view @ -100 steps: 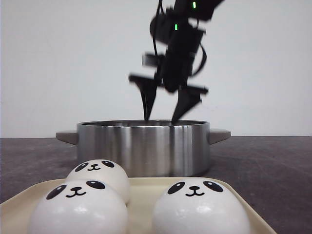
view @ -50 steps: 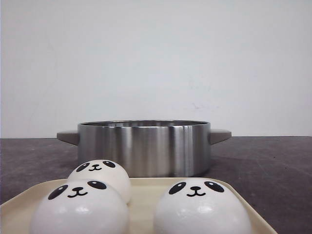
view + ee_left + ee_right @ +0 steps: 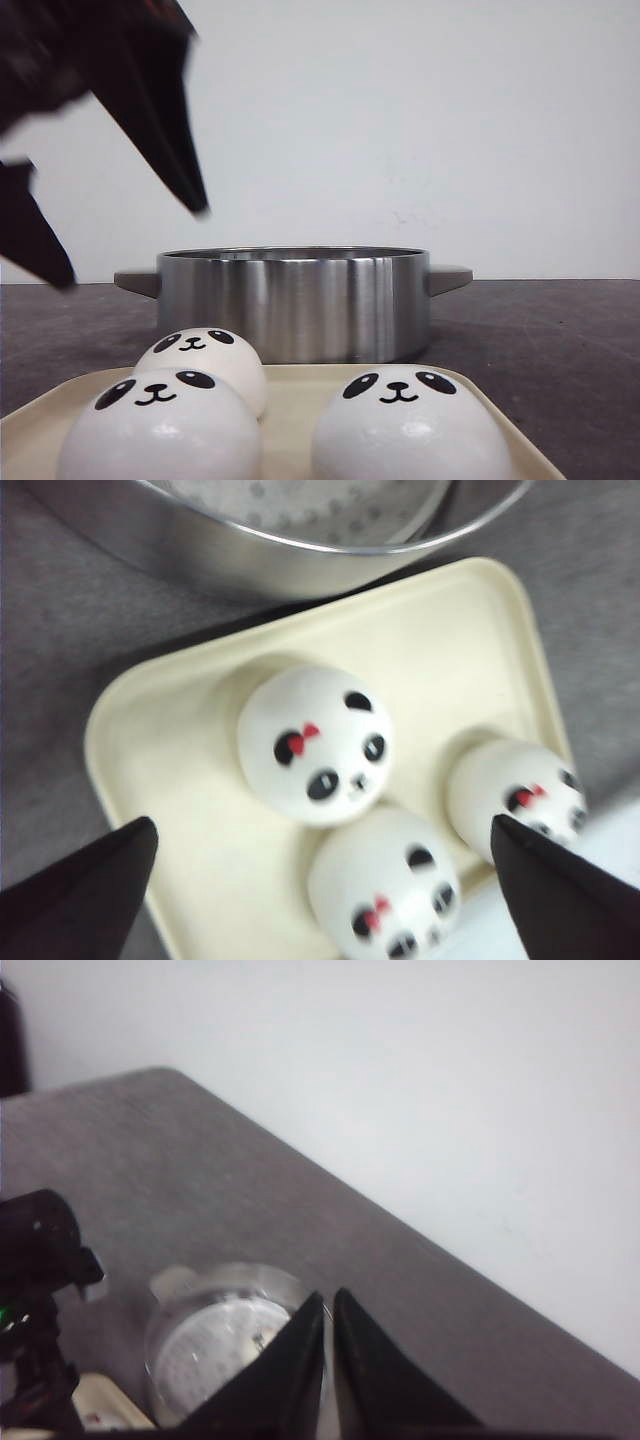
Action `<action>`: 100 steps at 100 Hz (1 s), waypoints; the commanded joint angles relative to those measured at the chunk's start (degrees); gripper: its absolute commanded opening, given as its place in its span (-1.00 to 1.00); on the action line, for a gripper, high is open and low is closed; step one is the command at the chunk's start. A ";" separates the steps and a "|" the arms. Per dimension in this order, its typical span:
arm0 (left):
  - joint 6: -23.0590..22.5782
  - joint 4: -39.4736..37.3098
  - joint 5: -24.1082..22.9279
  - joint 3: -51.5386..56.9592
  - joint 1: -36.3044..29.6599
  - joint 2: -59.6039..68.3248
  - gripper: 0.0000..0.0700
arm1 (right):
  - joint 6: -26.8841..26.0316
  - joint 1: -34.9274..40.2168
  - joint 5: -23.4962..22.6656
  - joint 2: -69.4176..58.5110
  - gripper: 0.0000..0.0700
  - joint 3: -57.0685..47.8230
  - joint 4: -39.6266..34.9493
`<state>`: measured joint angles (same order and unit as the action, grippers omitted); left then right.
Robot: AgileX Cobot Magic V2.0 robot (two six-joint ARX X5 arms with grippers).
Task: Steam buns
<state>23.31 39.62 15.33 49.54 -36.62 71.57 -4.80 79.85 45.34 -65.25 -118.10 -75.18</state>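
Three white panda-faced buns sit on a cream tray (image 3: 300, 395): one at the back left (image 3: 205, 358), one at the front left (image 3: 160, 430), one at the front right (image 3: 405, 430). The left wrist view shows the same three buns (image 3: 315, 742) (image 3: 385, 890) (image 3: 515, 790). My left gripper (image 3: 130, 245) is open and empty, hanging above the tray's left side; in its own view (image 3: 322, 822) the jaws straddle the buns from above. My right gripper (image 3: 330, 1295) is shut and empty, high above the table. A fourth bun is inside the pot.
A steel pot (image 3: 295, 300) with two side handles stands just behind the tray; its perforated steamer floor shows in the left wrist view (image 3: 300, 500) and the right wrist view (image 3: 215, 1335). Dark grey table (image 3: 540, 350) surrounds it, with a white wall behind.
The right gripper, open above the pot a second ago, has left the front view. The open left gripper has come in at the upper left, above the tray.
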 commanded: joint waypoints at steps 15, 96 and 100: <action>0.42 -4.66 -0.20 0.66 -0.55 9.97 1.00 | -10.78 4.11 10.25 3.91 -0.97 -0.92 -6.27; 0.17 -1.81 3.04 11.10 -3.23 5.35 -0.97 | -16.26 4.39 13.68 8.09 -0.97 11.52 -5.97; 0.11 -1.86 1.84 13.49 -3.23 4.37 -0.97 | -16.24 4.39 13.73 8.07 -0.97 11.52 -5.62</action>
<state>23.55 38.50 18.70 59.22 -39.57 76.73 -19.68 83.26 58.59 -56.86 -105.54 -77.34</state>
